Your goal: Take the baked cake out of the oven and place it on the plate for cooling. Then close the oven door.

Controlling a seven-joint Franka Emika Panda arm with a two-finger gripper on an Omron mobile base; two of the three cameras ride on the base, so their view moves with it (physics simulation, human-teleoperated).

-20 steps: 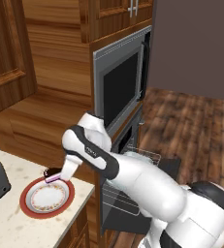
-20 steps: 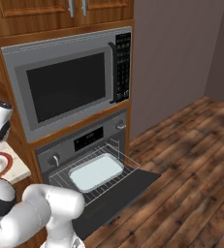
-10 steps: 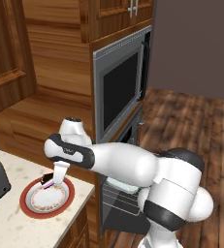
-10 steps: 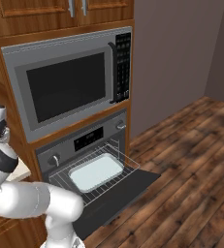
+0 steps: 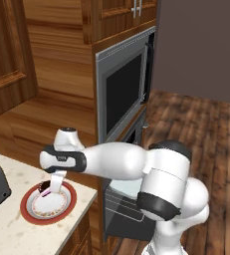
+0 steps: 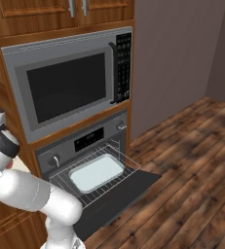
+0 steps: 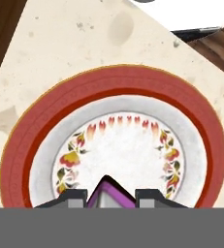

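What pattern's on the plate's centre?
The plate has a white centre ringed with small red, yellow and green floral motifs inside a wide red rim; the hand view shows it best.

Your hand hangs above the round red-rimmed plate with a floral white centre, lying on the speckled cream countertop, its dark fingertips clamping a small purple-edged wedge slice.

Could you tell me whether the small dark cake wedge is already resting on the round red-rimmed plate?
Cannot tell. In the hand view the gripper grips the cake wedge above the plate, but contact underneath is hidden.
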